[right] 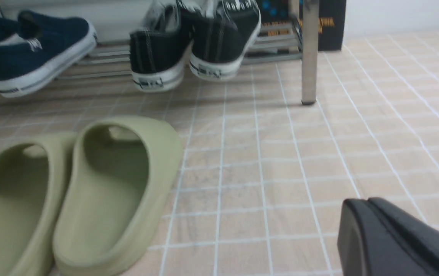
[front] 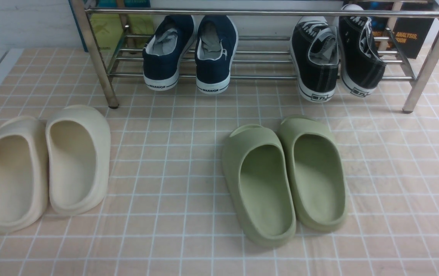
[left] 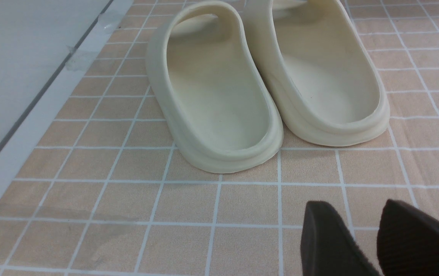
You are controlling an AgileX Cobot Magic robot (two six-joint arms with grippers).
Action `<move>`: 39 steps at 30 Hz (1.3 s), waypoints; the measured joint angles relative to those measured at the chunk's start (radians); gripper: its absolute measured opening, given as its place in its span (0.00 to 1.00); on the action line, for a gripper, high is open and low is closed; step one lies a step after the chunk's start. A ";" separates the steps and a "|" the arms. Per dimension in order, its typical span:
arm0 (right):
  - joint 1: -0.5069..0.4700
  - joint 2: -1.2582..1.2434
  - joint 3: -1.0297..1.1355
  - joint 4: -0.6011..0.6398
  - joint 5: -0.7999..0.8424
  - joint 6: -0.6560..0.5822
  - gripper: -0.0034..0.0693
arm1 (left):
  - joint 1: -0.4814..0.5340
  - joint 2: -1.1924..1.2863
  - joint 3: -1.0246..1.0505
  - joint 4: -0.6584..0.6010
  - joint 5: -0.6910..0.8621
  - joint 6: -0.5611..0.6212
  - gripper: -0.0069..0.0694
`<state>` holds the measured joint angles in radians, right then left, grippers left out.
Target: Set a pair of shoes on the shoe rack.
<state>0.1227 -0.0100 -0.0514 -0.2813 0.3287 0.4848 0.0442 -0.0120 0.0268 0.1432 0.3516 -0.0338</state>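
The pair of shoes, two black canvas sneakers (front: 315, 63) (front: 361, 57) with white soles, rests on the lower rods at the right end of the chrome shoe rack (front: 265, 12), heels hanging over the front. The right wrist view shows the same sneakers (right: 158, 50) (right: 219, 42) beside a rack leg (right: 309, 50). My right gripper (right: 369, 203) is shut on nothing, low over the tiles, well short of the rack. My left gripper (left: 357, 214) is open and empty, hovering over the tiles just in front of the cream slides' heels. Only a dark tip of my left gripper shows in the front view, at the bottom left corner.
Navy sneakers (front: 190, 53) sit on the rack's left half. Cream slides (front: 46, 168) lie on the floor at front left, green slides (front: 284, 176) at front centre-right. A dark box (front: 411, 34) stands behind the rack at right. The tiled mat ends at a white strip (left: 31, 126) on the left.
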 joint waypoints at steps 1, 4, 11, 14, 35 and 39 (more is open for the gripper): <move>-0.027 0.000 0.018 0.023 -0.014 -0.018 0.02 | 0.000 0.000 0.000 0.000 0.000 0.000 0.40; -0.121 0.000 0.074 0.120 -0.092 -0.118 0.02 | 0.000 0.000 0.000 0.000 0.000 0.000 0.40; -0.210 0.000 0.075 0.190 -0.130 -0.322 0.02 | 0.000 0.000 0.000 0.000 0.000 0.000 0.40; -0.210 0.000 0.075 0.203 -0.055 -0.350 0.02 | 0.000 0.000 0.000 0.000 0.000 0.000 0.40; -0.210 0.000 0.069 0.268 0.032 -0.443 0.03 | 0.000 0.000 0.000 0.000 0.000 0.000 0.40; -0.210 0.000 0.069 0.268 0.032 -0.443 0.03 | 0.000 0.000 0.000 0.000 0.000 0.000 0.40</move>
<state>-0.0870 -0.0100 0.0175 -0.0129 0.3611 0.0414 0.0442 -0.0120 0.0268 0.1432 0.3516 -0.0338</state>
